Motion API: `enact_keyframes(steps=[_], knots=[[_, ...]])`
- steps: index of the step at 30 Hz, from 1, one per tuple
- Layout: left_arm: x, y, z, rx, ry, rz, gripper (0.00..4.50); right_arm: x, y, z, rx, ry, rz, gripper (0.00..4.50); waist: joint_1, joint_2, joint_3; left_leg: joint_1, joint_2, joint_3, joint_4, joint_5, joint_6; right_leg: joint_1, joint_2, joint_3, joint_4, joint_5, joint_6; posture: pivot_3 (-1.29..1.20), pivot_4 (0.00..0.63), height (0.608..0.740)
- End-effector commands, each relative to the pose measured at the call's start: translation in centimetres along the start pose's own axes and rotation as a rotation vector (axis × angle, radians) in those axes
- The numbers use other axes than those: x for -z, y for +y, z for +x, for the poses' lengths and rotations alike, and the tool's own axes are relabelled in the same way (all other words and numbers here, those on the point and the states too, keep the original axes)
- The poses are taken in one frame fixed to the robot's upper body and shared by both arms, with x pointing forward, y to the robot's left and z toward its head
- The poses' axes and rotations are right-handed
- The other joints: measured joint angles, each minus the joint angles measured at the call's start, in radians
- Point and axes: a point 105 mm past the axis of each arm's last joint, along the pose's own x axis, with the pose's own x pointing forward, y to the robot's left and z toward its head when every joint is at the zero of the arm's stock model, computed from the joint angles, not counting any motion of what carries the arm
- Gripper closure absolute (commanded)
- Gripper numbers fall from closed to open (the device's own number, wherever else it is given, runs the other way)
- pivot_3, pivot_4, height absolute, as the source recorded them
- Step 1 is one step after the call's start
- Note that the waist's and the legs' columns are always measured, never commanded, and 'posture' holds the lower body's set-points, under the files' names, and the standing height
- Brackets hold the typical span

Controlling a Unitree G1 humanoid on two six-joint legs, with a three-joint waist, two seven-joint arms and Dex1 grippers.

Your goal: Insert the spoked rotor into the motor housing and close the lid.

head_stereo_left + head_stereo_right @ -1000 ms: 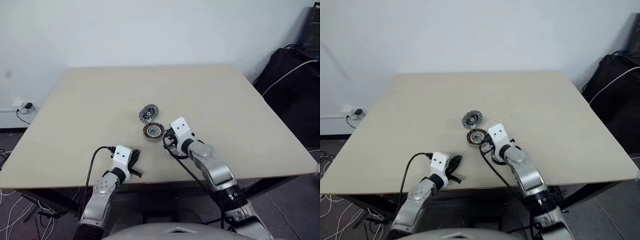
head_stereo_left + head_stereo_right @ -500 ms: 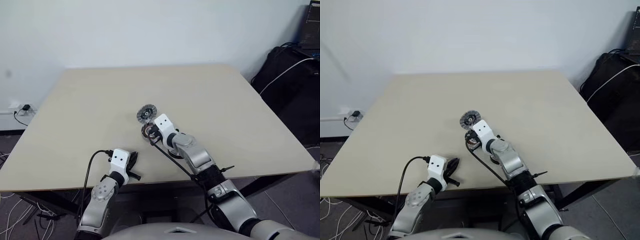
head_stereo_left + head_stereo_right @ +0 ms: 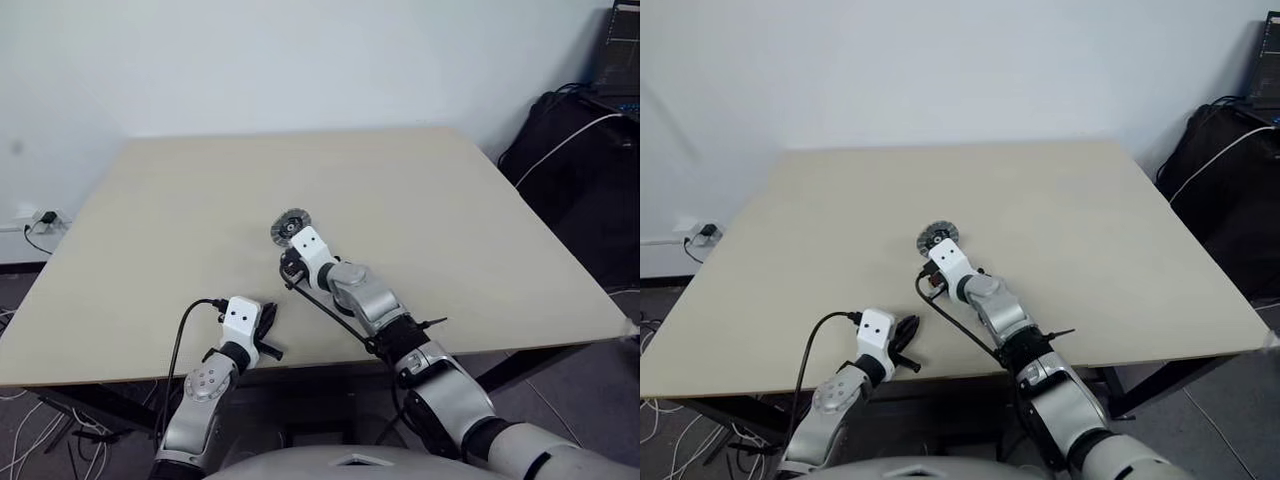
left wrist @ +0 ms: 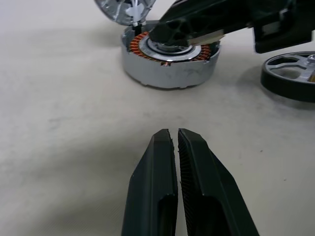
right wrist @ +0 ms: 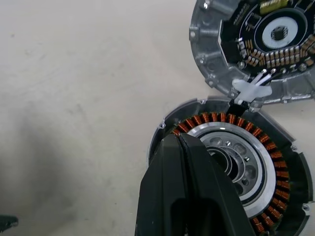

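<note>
Both pincers shut | right pincer (image 5: pixel 183 147) tips over motor housing (image 5: pixel 275 162) centre

Pale wood-look table (image 3: pixel 450 230), matte top. On it, near my edge of centre: motor housing (image 5: pixel 236 162), copper windings up. Lid (image 5: pixel 261 44) lies open at its 12 o'clock, touching the rim, circuit board face up. Spoked rotor (image 4: pixel 290 76) sits flat just beside the housing, apart from it.
</note>
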Motion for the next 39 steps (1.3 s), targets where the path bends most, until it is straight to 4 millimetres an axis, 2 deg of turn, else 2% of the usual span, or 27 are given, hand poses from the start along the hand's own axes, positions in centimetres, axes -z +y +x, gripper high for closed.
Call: enact_keyframes(steps=[1, 11, 18, 30, 39], knots=[[-1.8, 0.0, 0.3, 0.008, -0.059, 0.022, 4.21, -1.9, -0.9, 0.1, 0.027, -0.047, -0.026, 4.46, -0.005, 0.000, 0.000, 0.000, 0.000, 0.000, 0.000, 0.000, 0.000, 0.000, 0.000, 0.000, 0.000, 0.000, 0.000, 0.00, 0.000, 0.740], [-2.0, 0.0, 0.4, 0.009, -0.066, 0.022, 4.21, -0.6, -2.8, 0.2, 0.085, 0.000, -0.008, 4.46, -0.012, 0.001, -0.001, 0.000, 0.000, 0.000, 0.000, 0.000, 0.000, 0.000, 0.000, 0.001, 0.000, 0.000, 0.000, 0.00, 0.000, 0.740], [-2.2, 0.0, 0.6, 0.017, -0.068, 0.026, 4.21, -0.7, -3.3, 0.2, 0.115, -0.011, -0.007, 4.46, -0.012, 0.003, -0.002, 0.000, 0.000, 0.000, 0.000, 0.000, 0.000, 0.000, 0.000, 0.001, 0.001, 0.000, -0.001, 0.00, 0.000, 0.740], [-2.1, 0.0, 0.7, 0.014, -0.066, 0.027, 4.21, -0.7, -2.9, 0.3, 0.101, -0.018, 0.000, 4.46, -0.013, 0.004, -0.003, 0.000, 0.000, 0.000, -0.001, 0.000, 0.000, -0.001, 0.000, 0.002, 0.001, 0.000, -0.001, 0.00, 0.000, 0.740], [-2.1, 0.3, 0.6, 0.000, -0.066, 0.028, 4.21, -0.8, -1.6, 0.8, 0.063, -0.021, 0.001, 4.46, -0.013, 0.004, -0.003, 0.000, 0.000, 0.000, -0.001, 0.000, -0.001, -0.001, 0.000, 0.002, 0.001, 0.000, -0.001, 0.00, 0.000, 0.740]])
